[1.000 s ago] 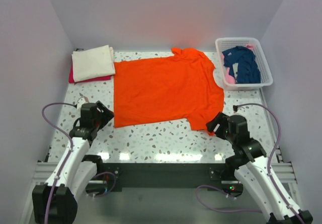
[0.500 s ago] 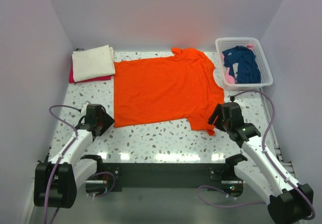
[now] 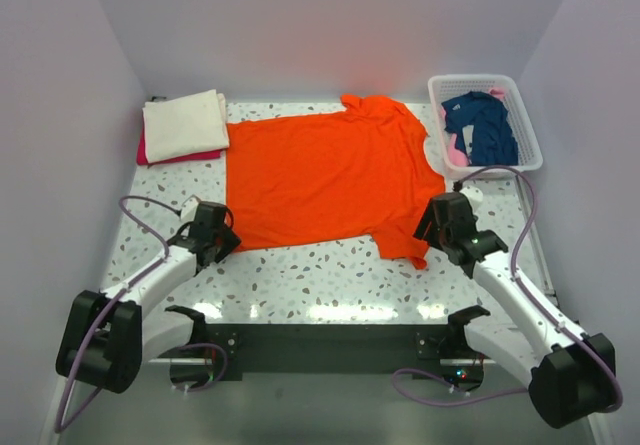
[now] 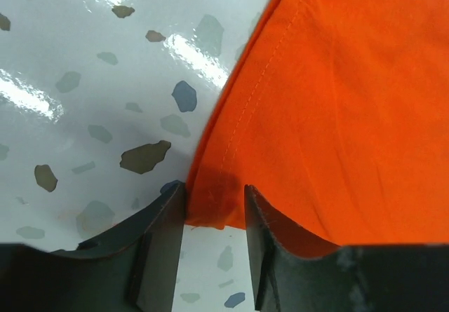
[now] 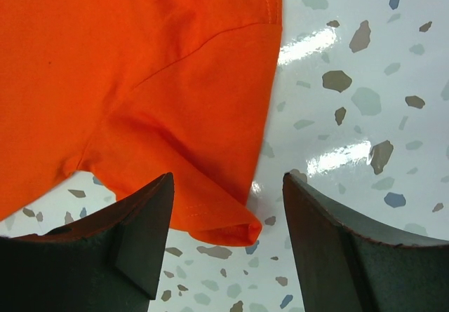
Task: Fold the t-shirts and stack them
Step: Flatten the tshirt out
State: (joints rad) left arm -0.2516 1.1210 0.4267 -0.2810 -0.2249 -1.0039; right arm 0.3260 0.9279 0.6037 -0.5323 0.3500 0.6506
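While the orange t-shirt (image 3: 330, 180) lies spread flat across the middle of the speckled table (image 3: 320, 275), its hem runs along the left and its sleeves point far and near on the right. At the near-left hem corner sits the left gripper (image 4: 214, 200), its jaws drawn in to a narrow gap with the stitched corner lying flat between them; whether the fingers (image 4: 163, 235) actually press the cloth I cannot tell. At the near-right sleeve hangs the right gripper (image 5: 228, 186), jaws spread wide, the sleeve's end lying on the table between them and nothing held. Farther out, at the far-left corner, a folded cream t-shirt (image 3: 183, 125) rests on top of a red one (image 3: 143, 151), just beside the orange shirt's far-left corner. At the far right stands a white lattice basket (image 3: 485, 82), close to the orange shirt's right edge, holding a crumpled navy t-shirt (image 3: 485, 125) and some pink cloth (image 3: 457, 150).
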